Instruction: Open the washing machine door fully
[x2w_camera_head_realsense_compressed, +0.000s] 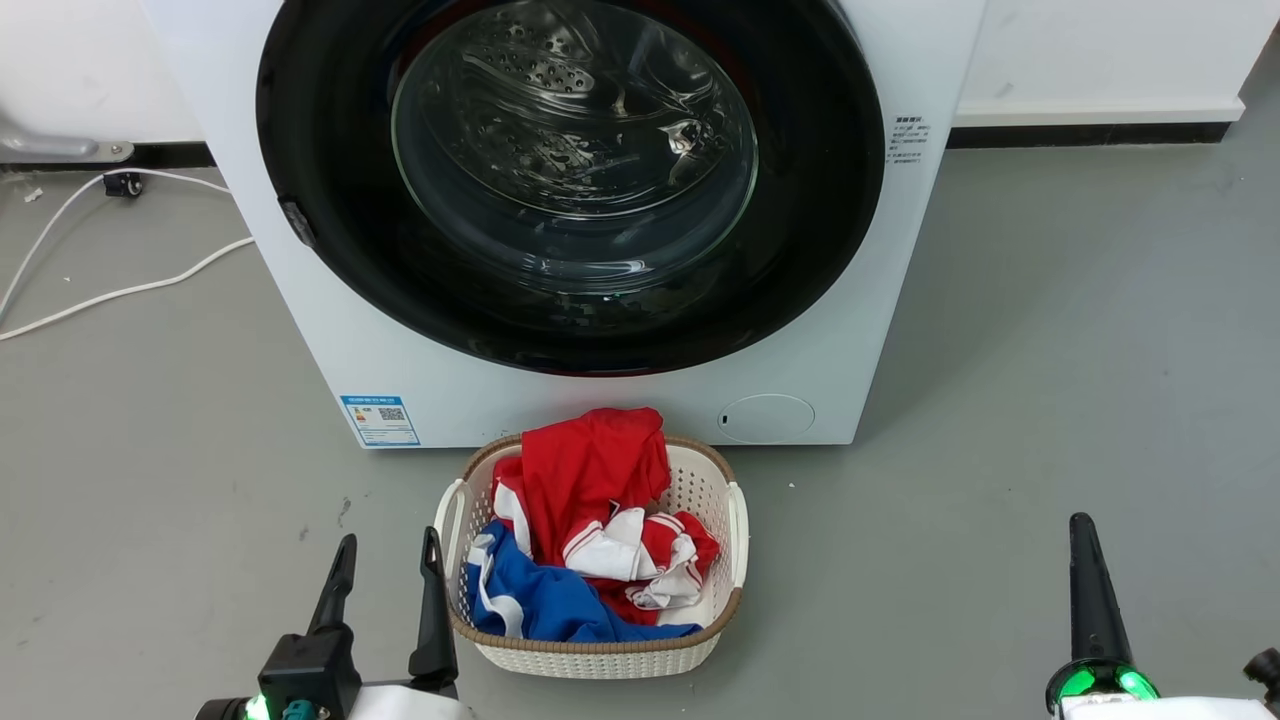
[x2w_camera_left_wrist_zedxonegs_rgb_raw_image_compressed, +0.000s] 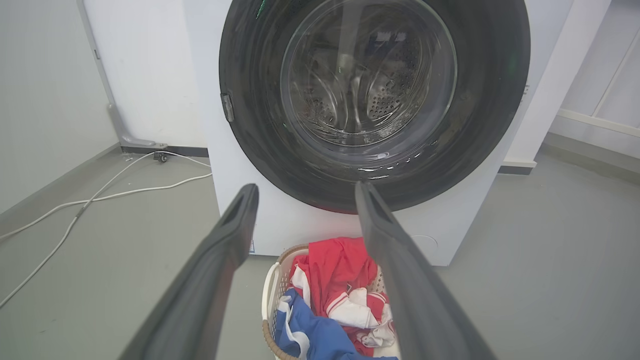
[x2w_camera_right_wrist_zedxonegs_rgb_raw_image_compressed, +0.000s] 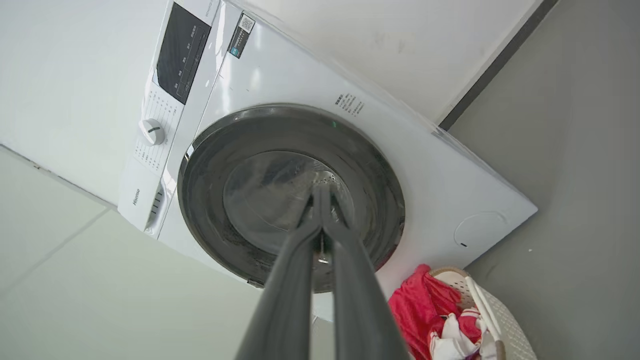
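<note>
The door (x2w_camera_head_realsense_compressed: 320, 150) sits shut on the washer (x2w_camera_head_realsense_compressed: 600, 400). Left hand (x2w_camera_head_realsense_compressed: 388, 540) gapes empty; right hand (x2w_camera_right_wrist_zedxonegs_rgb_raw_image_compressed: 320, 192) is pinched closed, holding nothing. Best hook the latch (x2w_camera_head_realsense_compressed: 297, 222) on the door's left edge, then swing wide.

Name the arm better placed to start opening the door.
Left, likely: the left tool is open, on the side of the door with the latch; the right tool is shut, farther off.
</note>
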